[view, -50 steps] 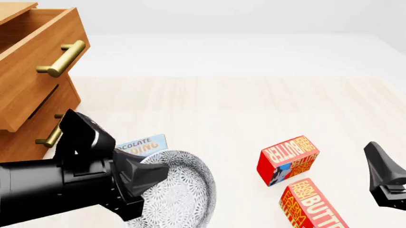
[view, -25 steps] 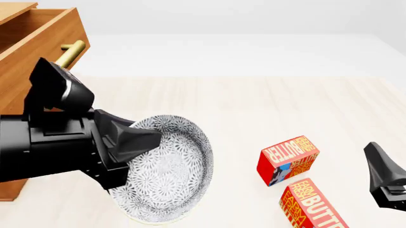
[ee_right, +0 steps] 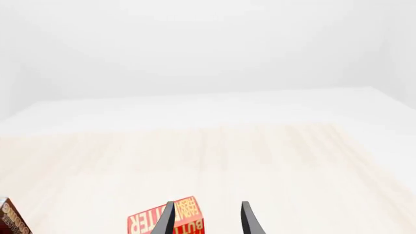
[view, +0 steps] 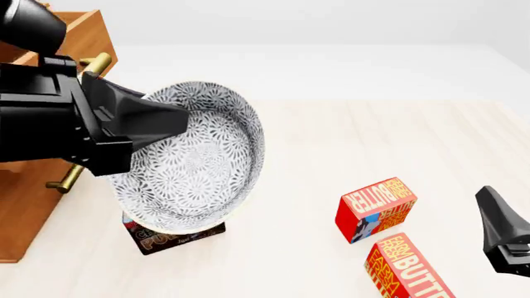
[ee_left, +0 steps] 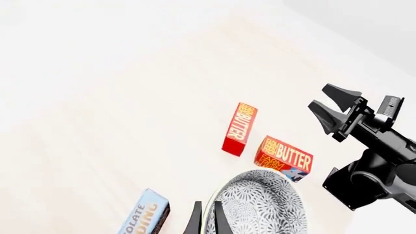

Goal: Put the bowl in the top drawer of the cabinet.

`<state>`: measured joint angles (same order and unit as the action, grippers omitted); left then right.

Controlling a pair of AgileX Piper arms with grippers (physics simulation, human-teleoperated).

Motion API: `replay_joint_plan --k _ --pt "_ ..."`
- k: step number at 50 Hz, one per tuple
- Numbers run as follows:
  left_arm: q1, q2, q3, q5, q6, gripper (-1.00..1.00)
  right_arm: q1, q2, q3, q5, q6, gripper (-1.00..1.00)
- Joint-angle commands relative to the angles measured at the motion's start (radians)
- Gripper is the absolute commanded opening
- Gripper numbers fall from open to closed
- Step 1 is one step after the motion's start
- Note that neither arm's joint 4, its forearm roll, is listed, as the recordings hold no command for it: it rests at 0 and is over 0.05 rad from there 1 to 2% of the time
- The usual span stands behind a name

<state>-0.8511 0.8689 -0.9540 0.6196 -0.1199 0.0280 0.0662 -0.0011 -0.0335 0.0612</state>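
The speckled grey bowl hangs tilted on its side, its inside facing the camera, well above the table. My left gripper is shut on its rim, one finger inside and one outside; the wrist view shows the fingertips pinching the bowl. The bowl sits just right of the cabinet. The top drawer stands pulled open, its brass handle partly behind my arm. My right gripper hovers open at the right edge, empty.
A chocolate pudding box lies on the table under the bowl. Two red butter boxes lie near my right gripper. The lower drawer's handle sticks out below my left arm.
My left arm has risen and swung toward the cabinet, carrying the bowl from table height up to drawer height. The pudding box is now partly uncovered. The right arm has not moved.
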Motion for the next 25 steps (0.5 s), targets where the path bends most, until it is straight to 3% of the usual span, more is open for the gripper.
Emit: replay_joint_plan --k 1,9,11,12,25 --pt "0.042 0.012 -0.113 0.056 0.013 -1.0 0.0 -0.002 0.0 0.001 -0.001 1.0" --pt "0.136 0.066 -0.24 0.123 0.051 -1.0 0.005 0.006 0.0 -0.004 -0.002 1.0" --pt "0.137 0.07 -0.266 0.137 0.019 -1.0 0.004 0.006 0.0 -0.004 -0.003 1.0" --pt "0.155 0.075 -0.275 0.14 0.042 -1.0 0.004 0.007 0.0 -0.004 -0.003 1.0" --pt "0.234 0.092 -0.377 0.177 0.026 -1.0 0.001 0.002 0.0 -0.002 -0.004 1.0"
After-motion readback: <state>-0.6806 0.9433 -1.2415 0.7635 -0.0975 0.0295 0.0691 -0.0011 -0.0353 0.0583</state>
